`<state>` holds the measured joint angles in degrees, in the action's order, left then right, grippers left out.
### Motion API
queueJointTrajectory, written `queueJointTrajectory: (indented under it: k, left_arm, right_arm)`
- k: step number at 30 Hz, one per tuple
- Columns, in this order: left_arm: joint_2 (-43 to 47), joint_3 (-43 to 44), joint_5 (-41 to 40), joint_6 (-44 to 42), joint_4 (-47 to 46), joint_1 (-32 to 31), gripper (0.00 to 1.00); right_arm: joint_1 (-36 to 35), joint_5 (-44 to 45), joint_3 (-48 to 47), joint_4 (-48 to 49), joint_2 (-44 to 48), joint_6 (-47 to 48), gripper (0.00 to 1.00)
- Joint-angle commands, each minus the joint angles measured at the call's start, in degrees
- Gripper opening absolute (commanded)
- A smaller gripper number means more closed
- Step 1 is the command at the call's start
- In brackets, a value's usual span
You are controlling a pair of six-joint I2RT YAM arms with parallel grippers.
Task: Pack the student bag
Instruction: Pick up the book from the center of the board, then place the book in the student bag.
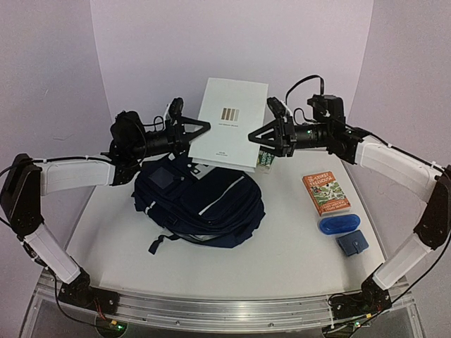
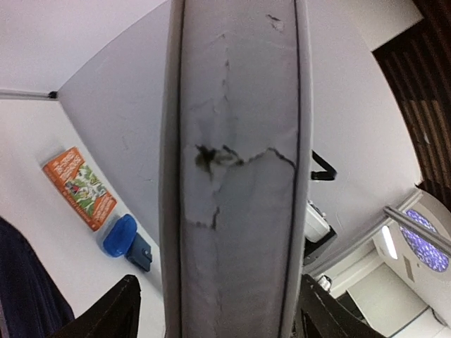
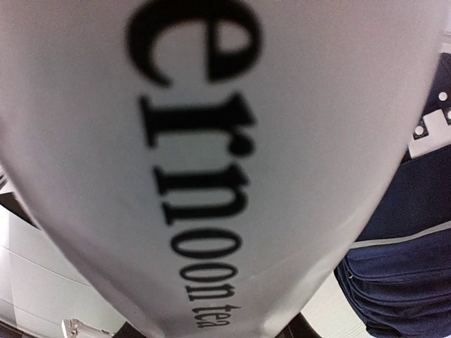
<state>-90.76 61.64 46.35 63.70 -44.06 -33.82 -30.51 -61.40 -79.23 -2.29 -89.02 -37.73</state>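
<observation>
Student bag (image 1: 201, 204) beneath white book (image 1: 229, 123), lettering (image 3: 201, 155) legible only from right wrist

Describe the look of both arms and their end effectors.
Both the left arm and right arm have white link shells with black joints. The left end effector and right end effector are black, triangular two-finger frames. A black cable loops up behind the right end effector.

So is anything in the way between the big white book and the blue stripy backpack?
Nothing visible is. The large white book is tilted over the far edge of the navy striped fabric backpack, with no object between them.
</observation>
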Motion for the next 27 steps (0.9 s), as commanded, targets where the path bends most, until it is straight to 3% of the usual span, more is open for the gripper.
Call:
queueJointTrajectory:
  k: [1, 6, 11, 19, 27]
  left_arm:
    - [5.82, 7.66, -10.78, -22.03, 33.12, -0.04, 0.83]
    - [2.97, 17.39, -23.4, -39.52, 60.66, -2.95, 0.84]
    - [-6.36, 26.23, -33.59, -51.39, 77.12, -14.51, 0.8]
    - [-21.97, 39.61, -43.34, -57.31, 89.61, -25.1, 0.71]
    - [-32.85, 50.93, -49.02, -58.05, 94.38, -28.51, 0.59]
  right_arm:
    - [5.29, 2.22, 5.69, 4.12, 5.41, -2.28, 0.15]
    - [12.85, 4.75, 13.37, 4.16, 9.43, -4.34, 0.13]
    - [19.33, 7.5, 20.13, 4.14, 11.54, -7.08, 0.14]
    - [21.37, 8.14, 25.05, 3.73, 12.47, -7.55, 0.14]
    - [25.27, 7.76, 26.74, 3.61, 13.05, -7.9, 0.14]
